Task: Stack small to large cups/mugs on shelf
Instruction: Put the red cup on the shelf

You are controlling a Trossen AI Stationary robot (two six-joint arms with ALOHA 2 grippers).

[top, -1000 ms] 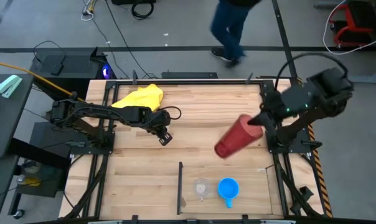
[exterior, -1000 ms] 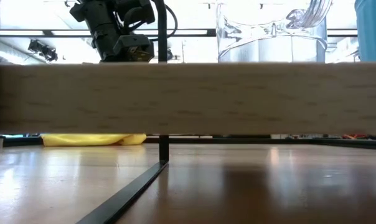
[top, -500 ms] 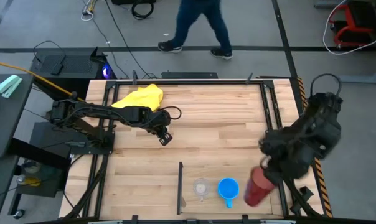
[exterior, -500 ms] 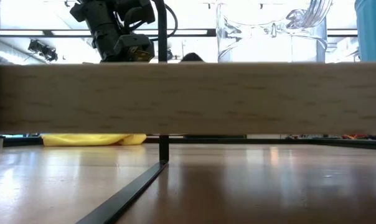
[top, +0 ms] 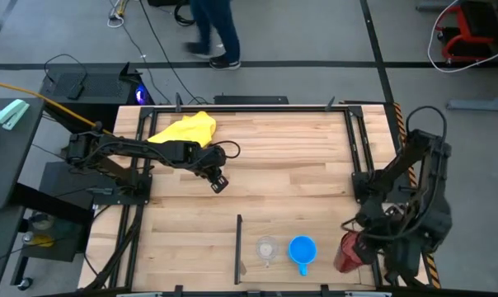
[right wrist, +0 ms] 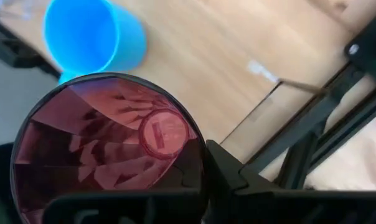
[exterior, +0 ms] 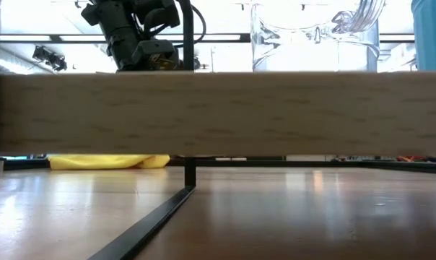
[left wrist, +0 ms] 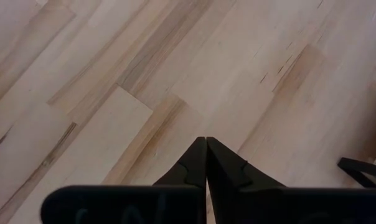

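The dark-red tumbler (top: 346,252) is in my right gripper (top: 358,246) at the table's near right, just right of the bright blue mug (top: 303,250). The tiny clear cup (top: 267,247) stands left of the mug. Both stand on the pale wood shelf (top: 257,223), right of the black divider strip (top: 238,246). In the low view the clear cup (exterior: 315,36) and the blue mug (exterior: 431,32) stand on the shelf plank (exterior: 218,112); the tumbler is out of that view. My left gripper (top: 218,183) is shut and empty over the table's middle left. My right gripper holds the tumbler by its wall at the open rim (right wrist: 197,146), coming from above with the fingers pointing down. One finger (right wrist: 228,177) lies outside the wall; the other is inside it. The tumbler is about upright, mouth up; whether its base rests on the shelf cannot be told.
A yellow cloth (top: 185,129) lies at the table's far left. Black frame rails (top: 360,140) run along the right side, close to my right arm. A person's legs (top: 216,33) show on the floor beyond the far edge.
My right gripper has gone from the table's middle right toward the near edge and down, carrying the tumbler to the right of the blue mug. The tumbler has turned from steeply tilted to about upright. The person beyond the table has walked left.
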